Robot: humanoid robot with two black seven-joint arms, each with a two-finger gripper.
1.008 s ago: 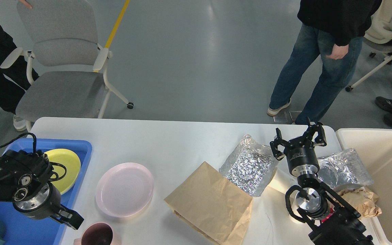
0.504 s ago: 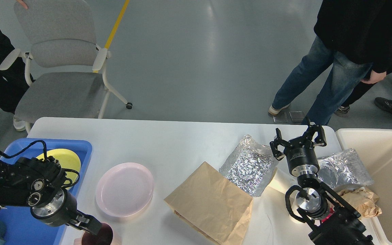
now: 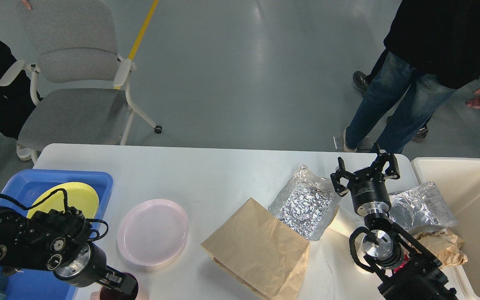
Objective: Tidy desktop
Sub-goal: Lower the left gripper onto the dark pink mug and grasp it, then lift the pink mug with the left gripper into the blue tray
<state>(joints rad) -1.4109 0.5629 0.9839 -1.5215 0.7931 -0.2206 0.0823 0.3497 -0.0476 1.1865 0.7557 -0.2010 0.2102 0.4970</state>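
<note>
The white desktop (image 3: 206, 171) fills the lower half of the head view. On it lie a pink plate (image 3: 152, 231), a brown paper bag (image 3: 258, 246), a crumpled foil bag (image 3: 306, 202), a second foil bag (image 3: 421, 204) and crumpled brown paper (image 3: 440, 246). My right gripper (image 3: 365, 168) is open and empty, raised between the two foil bags. My left gripper (image 3: 119, 285) is at the front edge, right at a dark maroon cup (image 3: 133, 288) that it mostly hides. Its fingers cannot be told apart.
A blue tray (image 3: 94, 177) at the left holds a yellow plate (image 3: 63, 200). A cream bin (image 3: 477, 183) stands at the right end. A white object (image 3: 344, 223) lies under my right arm. A grey chair (image 3: 73, 108) and a person in jeans (image 3: 394, 108) are behind the table.
My left arm has swung right and down from over the blue tray to the maroon cup at the front edge. My right arm has not moved. The person behind has shifted right.
</note>
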